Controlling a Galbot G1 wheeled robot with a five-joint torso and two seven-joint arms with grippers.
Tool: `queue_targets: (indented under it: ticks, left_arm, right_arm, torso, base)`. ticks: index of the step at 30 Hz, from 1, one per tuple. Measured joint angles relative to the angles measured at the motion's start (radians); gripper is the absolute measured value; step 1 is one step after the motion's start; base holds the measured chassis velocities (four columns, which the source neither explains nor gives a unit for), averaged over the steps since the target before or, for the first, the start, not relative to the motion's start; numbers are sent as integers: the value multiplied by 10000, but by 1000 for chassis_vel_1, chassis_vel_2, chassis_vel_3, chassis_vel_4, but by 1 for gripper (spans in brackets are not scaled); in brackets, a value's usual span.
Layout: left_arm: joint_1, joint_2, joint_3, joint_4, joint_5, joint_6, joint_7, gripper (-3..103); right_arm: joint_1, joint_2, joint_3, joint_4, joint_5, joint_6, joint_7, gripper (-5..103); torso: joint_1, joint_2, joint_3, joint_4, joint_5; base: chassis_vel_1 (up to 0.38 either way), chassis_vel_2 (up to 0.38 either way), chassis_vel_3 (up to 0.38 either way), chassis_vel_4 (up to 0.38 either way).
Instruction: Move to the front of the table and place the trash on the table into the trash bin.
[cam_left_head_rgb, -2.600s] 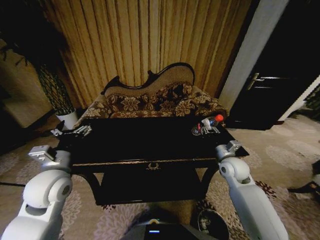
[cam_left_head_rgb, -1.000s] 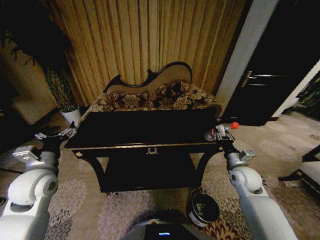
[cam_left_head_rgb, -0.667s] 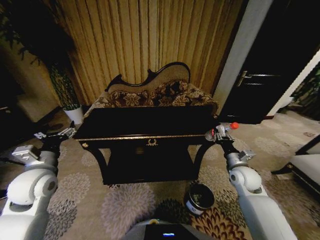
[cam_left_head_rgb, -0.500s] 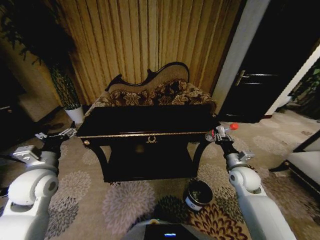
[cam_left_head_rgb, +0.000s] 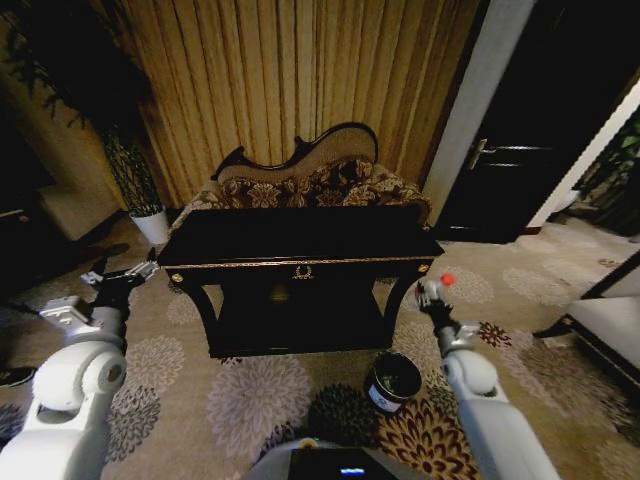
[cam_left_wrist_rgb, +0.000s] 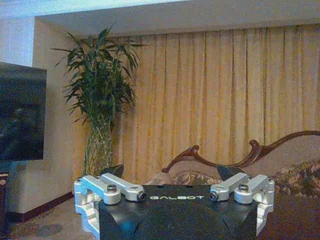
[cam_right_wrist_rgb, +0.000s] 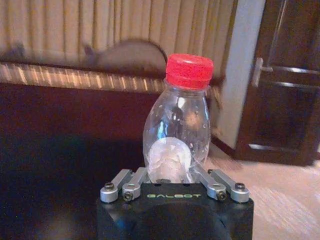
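Observation:
The black table (cam_left_head_rgb: 300, 245) with gold trim stands in front of me, its top bare. My right gripper (cam_left_head_rgb: 432, 293) is shut on the trash, a clear plastic bottle (cam_right_wrist_rgb: 176, 135) with a red cap (cam_left_head_rgb: 447, 280). It holds the bottle upright in the air, just off the table's right front corner. The black trash bin (cam_left_head_rgb: 393, 381) sits on the carpet below and a little left of that gripper. My left gripper (cam_left_head_rgb: 125, 277) hangs open and empty to the left of the table. In the left wrist view this gripper (cam_left_wrist_rgb: 172, 175) has its fingers spread wide.
A floral sofa (cam_left_head_rgb: 300, 185) stands behind the table against the curtains. A white plant pot (cam_left_head_rgb: 150, 225) is at the back left and a dark door (cam_left_head_rgb: 500, 150) at the back right. A cushioned bench (cam_left_head_rgb: 610, 325) stands at the right edge. Open carpet lies in front of the table.
The whole picture has shifted: the camera has backed away from the table. The right gripper carried the bottle off the tabletop to beside the right front corner. The bin moved up in the picture.

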Motion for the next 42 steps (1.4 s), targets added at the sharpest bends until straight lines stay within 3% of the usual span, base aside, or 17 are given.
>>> queue_targets:
  ticks: [8,16,20,23,24,31,33,35,36,42]
  left_arm:
    - [10,1,-27,-70,145,-1,153,100]
    - [41,-2,26,-138,188,-1,159,100]
    - [170,-26,37,-134,189,-54,229,100]
    - [191,-38,55,-136,188,-84,281,100]
    - [176,-38,104,-128,202,-106,311,100]
    - [31,16,287,-93,293,-150,363,100]
    - [-4,20,372,-92,346,-161,370,100]
    - [-3,15,396,-81,382,-181,370,100]
    - [10,6,428,-42,466,-249,369,100]
    - [14,-41,462,11,543,-327,366,100]
  right_arm:
    - [812,352,-17,-2736,-1005,764,0,28]
    - [1151,691,-264,-3785,-1383,889,0,26]
    - [1178,804,-308,-3840,-1547,991,-1,41]
    - [1173,854,-309,-3797,-1614,1014,0,47]
    - [1155,884,-308,-3705,-1616,1015,0,58]
    - [1153,925,-304,-3569,-1616,1014,0,74]
    - [1116,922,-303,-3518,-1615,1019,0,90]
    - [1106,923,-294,-3489,-1618,1032,0,90]
    - [1073,919,-261,-3386,-1648,1078,0,98]
    - [737,913,-139,-2370,-1698,1153,1,100]
  torso:
    - [-1,1,0,3,-2]
    - [-2,2,-1,1,-2]
    - [-1,1,0,3,-3]
    - [-1,1,0,3,-2]
    - [-1,1,-1,3,-3]
    - [-1,1,-1,2,-3]
    - [-1,1,0,1,-2]
    - [-1,1,0,1,0]
    - [-1,1,0,1,-1]
    - [-1,1,0,2,-4]
  base:
    - [0,0,0,0]
    - [0,0,0,0]
    - [0,0,0,0]
    - [0,0,0,0]
    - [0,0,0,0]
    - [0,0,0,0]
    - [0,0,0,0]
    - [0,0,0,0]
    - [0,0,0,0]
    - [0,0,0,0]
